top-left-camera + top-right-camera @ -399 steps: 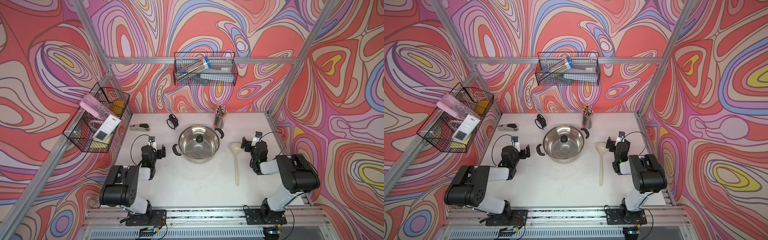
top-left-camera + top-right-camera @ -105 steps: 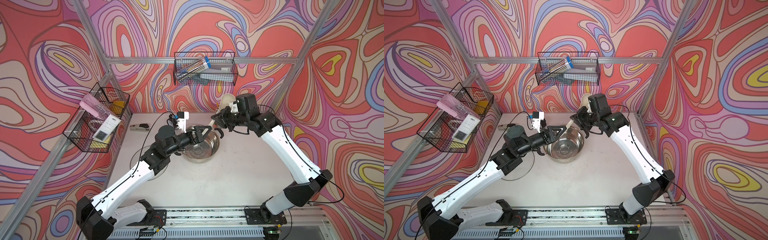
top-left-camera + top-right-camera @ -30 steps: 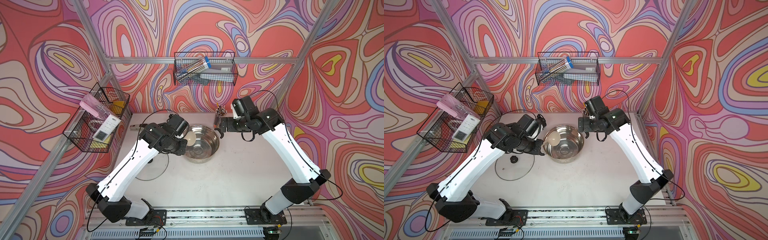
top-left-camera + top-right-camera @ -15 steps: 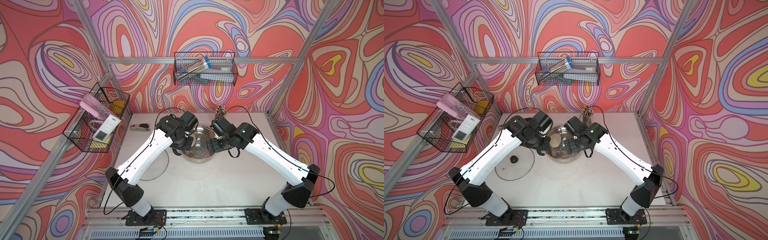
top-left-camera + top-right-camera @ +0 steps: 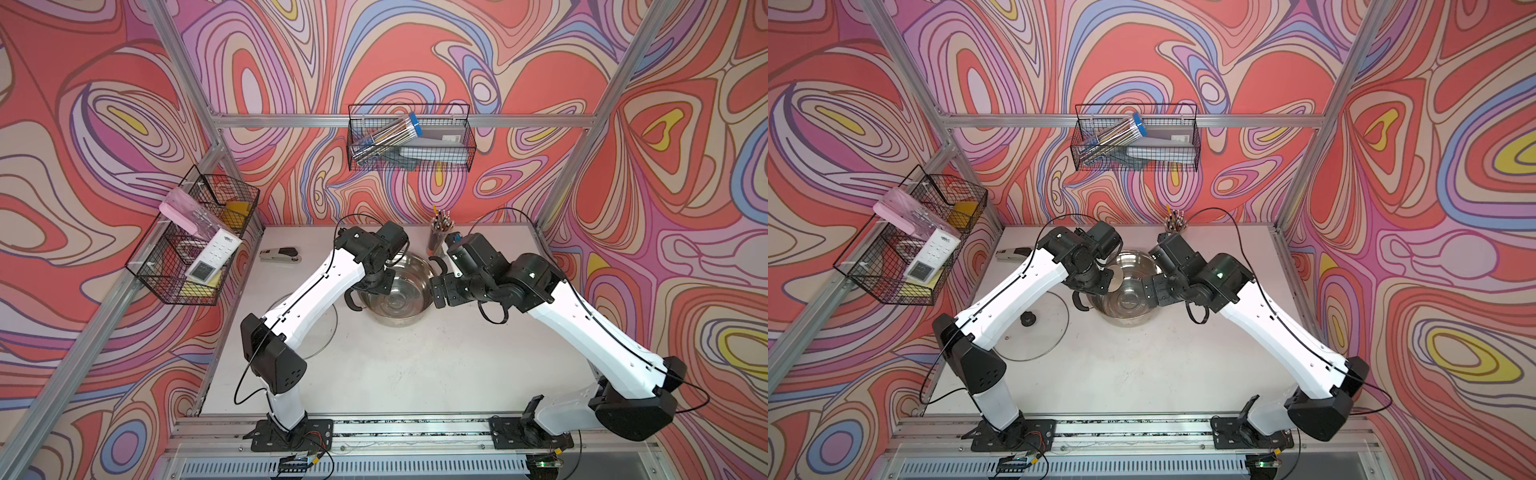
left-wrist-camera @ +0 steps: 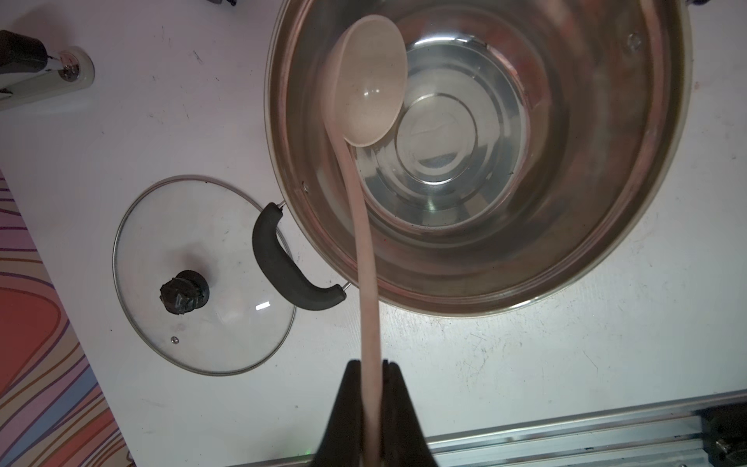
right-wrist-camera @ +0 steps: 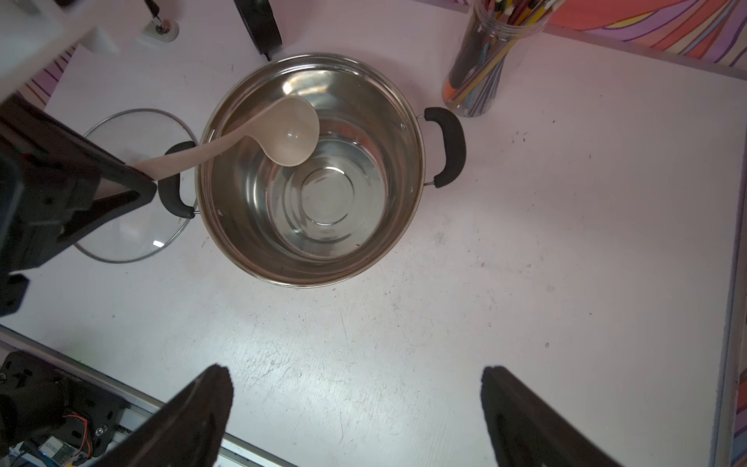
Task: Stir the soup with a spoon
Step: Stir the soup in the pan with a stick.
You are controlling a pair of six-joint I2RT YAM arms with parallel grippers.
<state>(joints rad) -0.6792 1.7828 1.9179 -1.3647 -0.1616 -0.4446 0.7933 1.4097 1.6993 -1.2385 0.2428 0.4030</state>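
The cream spoon [image 6: 372,81] hangs with its round bowl inside the steel pot [image 6: 606,202], near the wall by the pot's left handle. My left gripper [image 6: 371,368] is shut on the spoon's slim handle, above the pot's left rim [image 5: 1096,282]. The spoon's bowl [image 7: 291,133] rides above the pot's floor [image 7: 327,198]. No soup shows in the pot, only shiny steel. My right gripper [image 7: 355,376] is open and holds nothing, at the pot's right side [image 5: 440,291].
A glass lid [image 5: 1038,332] with a black knob lies flat left of the pot. Behind the pot's right handle stands a pencil cup [image 5: 438,237]. A stapler [image 5: 280,254] lies at the back left. Wire baskets [image 5: 409,137] hang on the walls.
Over the last second my right arm swung from the pot's back right to its right side, still open. My left arm reached further over the pot with the spoon.
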